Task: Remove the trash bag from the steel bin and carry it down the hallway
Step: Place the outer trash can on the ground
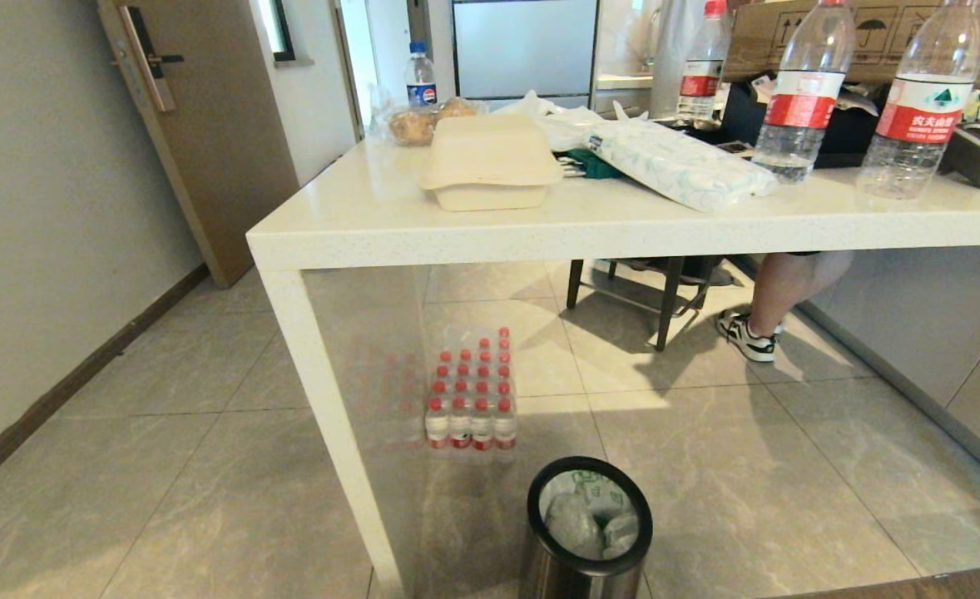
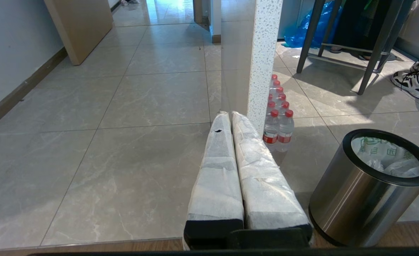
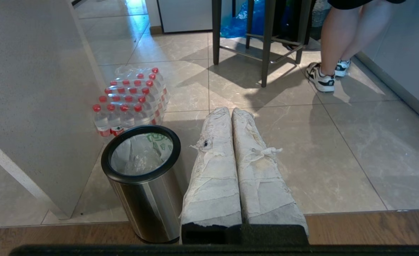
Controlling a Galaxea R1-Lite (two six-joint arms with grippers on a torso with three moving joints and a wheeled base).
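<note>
Right at the bottom of the head view, the steel bin (image 1: 586,541) is standing on the grey floor tiles (image 1: 773,499), just beside the white table's (image 1: 623,220) leg (image 1: 324,416). It is a small shiny round can with a glossy black ring around its top. Inside it, the trash bag (image 1: 594,512) is sitting low, thin and crinkly and see-through white, with green print near the top edge. Bumpy lumps are showing through the plastic.

Behind the bin, a pack of water bottles (image 1: 473,395) with red caps is resting under the table. A person's leg and sneaker (image 1: 748,337) are showing farther back, near a dark stool (image 1: 648,291).

Neither arm is showing in the head view. The left gripper (image 2: 231,115) is hanging near the bin with its white-wrapped fingers pressed together, holding nothing. The right gripper (image 3: 231,110) is hanging on the bin's other side, its fingers also pressed tight together and empty.
</note>
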